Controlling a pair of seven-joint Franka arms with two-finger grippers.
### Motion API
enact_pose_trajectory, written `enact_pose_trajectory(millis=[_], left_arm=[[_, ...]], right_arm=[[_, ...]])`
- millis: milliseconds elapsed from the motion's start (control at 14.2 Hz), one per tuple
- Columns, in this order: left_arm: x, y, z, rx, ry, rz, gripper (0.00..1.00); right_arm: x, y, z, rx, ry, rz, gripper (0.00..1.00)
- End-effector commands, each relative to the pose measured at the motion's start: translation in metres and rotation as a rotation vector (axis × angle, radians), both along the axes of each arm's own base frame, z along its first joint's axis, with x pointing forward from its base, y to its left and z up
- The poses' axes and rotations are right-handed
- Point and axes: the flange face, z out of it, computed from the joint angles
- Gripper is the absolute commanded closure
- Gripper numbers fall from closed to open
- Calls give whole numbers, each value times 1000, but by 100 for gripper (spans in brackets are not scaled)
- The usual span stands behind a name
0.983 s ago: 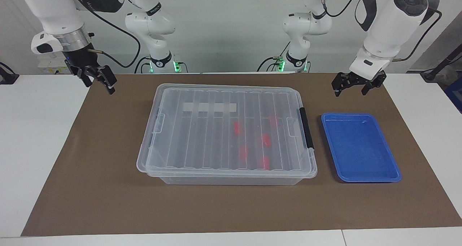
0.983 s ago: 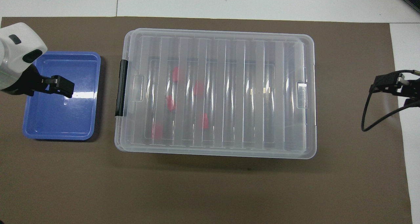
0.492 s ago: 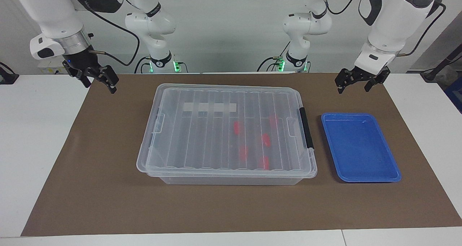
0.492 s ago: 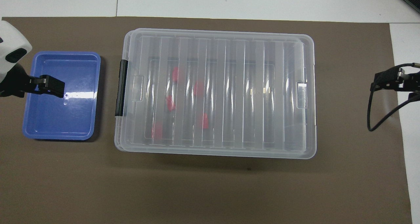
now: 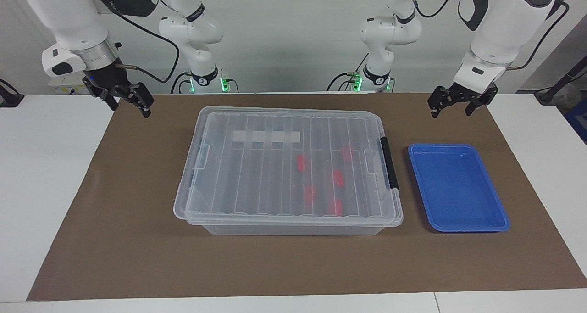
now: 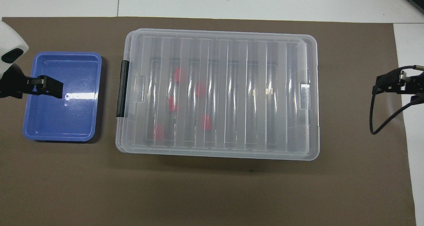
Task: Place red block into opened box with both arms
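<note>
The box (image 5: 257, 180) (image 6: 265, 86) sits mid-mat with its ribbed clear lid on and a black handle (image 5: 389, 162) at the left arm's end. Several red blocks lie inside under the lid, among them one (image 5: 301, 162) (image 6: 200, 88) near the middle and one (image 5: 337, 207) (image 6: 178, 74) farthest from the robots. My left gripper (image 5: 450, 113) (image 6: 51, 86) hangs open and holds nothing, over the mat by the blue tray. My right gripper (image 5: 130, 109) (image 6: 386, 85) hangs open and holds nothing, over the mat's edge at the right arm's end.
A blue tray (image 5: 458, 189) (image 6: 61, 120) with nothing in it lies beside the box at the left arm's end. A brown mat (image 5: 137, 239) covers the white table. A black cable (image 6: 374, 120) loops under the right gripper.
Both grippers have stayed about where they were. The box, its lid and the blocks have not moved.
</note>
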Motion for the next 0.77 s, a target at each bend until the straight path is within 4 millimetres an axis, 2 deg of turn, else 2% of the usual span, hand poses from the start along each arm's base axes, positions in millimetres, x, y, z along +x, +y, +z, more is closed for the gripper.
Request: enact_pose_trajectory(millis=[0,702], left_arm=[[-5,6,4,-18,3,14,0],[-6,10,5,-18,5,24,0]], right_arm=[[-7,1,2,12,19,80,0],[-8,6,0,7,19,100,0]])
